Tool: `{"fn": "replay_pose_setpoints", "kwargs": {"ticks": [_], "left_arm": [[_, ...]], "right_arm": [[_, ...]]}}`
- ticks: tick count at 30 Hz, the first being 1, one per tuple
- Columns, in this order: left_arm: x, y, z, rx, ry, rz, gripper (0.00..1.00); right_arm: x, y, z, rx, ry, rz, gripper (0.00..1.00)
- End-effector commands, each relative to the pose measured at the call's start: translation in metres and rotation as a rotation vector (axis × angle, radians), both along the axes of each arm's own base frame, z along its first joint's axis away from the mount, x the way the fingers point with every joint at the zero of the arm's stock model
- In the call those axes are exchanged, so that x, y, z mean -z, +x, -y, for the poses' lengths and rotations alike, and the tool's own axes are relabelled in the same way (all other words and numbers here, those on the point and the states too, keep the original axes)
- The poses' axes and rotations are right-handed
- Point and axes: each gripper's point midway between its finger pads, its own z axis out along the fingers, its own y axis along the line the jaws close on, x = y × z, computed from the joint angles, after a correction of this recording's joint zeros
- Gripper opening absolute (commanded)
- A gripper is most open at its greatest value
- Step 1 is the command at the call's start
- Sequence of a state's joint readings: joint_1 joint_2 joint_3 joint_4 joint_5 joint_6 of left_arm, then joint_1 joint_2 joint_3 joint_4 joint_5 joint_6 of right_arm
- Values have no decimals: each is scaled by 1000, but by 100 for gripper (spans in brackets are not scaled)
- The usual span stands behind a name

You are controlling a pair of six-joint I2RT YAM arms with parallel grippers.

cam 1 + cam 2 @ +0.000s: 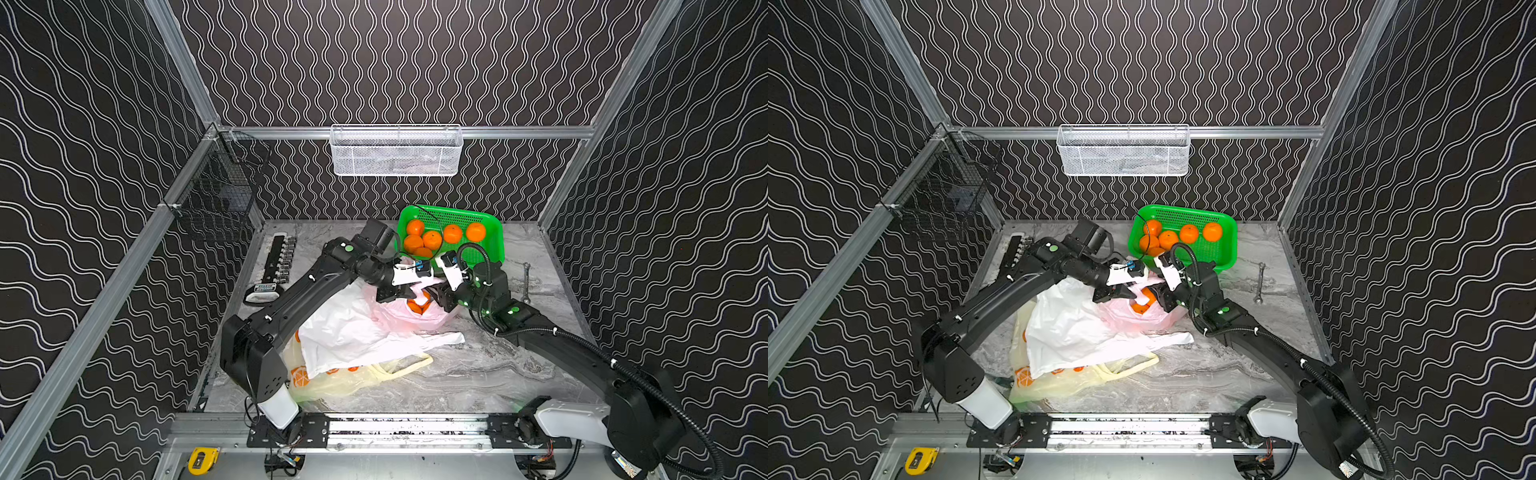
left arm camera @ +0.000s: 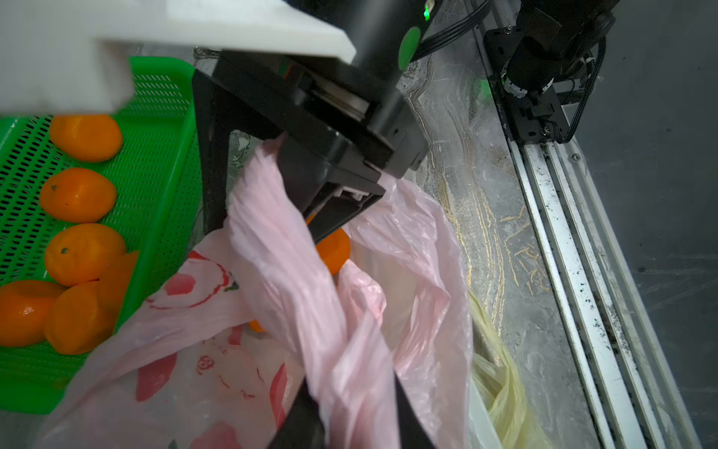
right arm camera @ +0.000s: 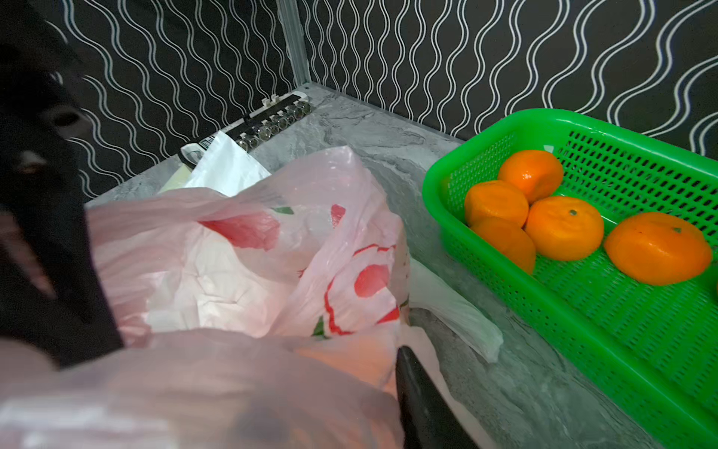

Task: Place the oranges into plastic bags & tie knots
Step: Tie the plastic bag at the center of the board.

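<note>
A pink plastic bag point(image 1: 399, 318) with red prints lies mid-table with oranges point(image 1: 417, 305) showing in its mouth. Both grippers meet above it. My left gripper point(image 2: 349, 420) has its fingers slightly apart, with a twisted pink handle point(image 2: 295, 280) running between them. That handle leads up into my right gripper point(image 2: 279, 186). In the right wrist view pink film covers my right gripper point(image 3: 330, 420) and only one finger point(image 3: 423, 404) shows. Several more oranges point(image 1: 432, 240) sit in the green basket point(image 1: 494, 224). A white bag point(image 1: 345, 332) lies over a pale yellow bag point(image 1: 332, 384).
A socket rail point(image 1: 276, 262) lies at the table's left edge and a wrench point(image 1: 526, 282) at its right. A white mesh basket point(image 1: 397, 151) hangs on the back wall and a black wire basket point(image 1: 220, 199) on the left rail. A yellow tape measure point(image 1: 203, 459) sits off the front.
</note>
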State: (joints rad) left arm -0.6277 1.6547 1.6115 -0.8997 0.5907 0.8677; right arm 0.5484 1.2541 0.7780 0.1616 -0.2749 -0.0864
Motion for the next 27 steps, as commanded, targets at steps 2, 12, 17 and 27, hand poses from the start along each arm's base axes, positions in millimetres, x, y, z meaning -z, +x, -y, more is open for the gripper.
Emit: {"fn": "replay_pose_setpoints", "kwargs": {"ticks": [2,12,17,27], "left_arm": [[4,0,-1,-10,6,-7,31],[20,9,-9,-52,63,31,34],[22,21,-9,-79,89,57,32],[27,28,-13,-93,128,114,0]], "right_arm": [[-16,-9,-10,-68,77,34,37],[-19,-22,-11,-105,106,26,34],[-19,-27,-11,-122,106,16,34],[-18,-34,-4,-106,98,-13,43]]}}
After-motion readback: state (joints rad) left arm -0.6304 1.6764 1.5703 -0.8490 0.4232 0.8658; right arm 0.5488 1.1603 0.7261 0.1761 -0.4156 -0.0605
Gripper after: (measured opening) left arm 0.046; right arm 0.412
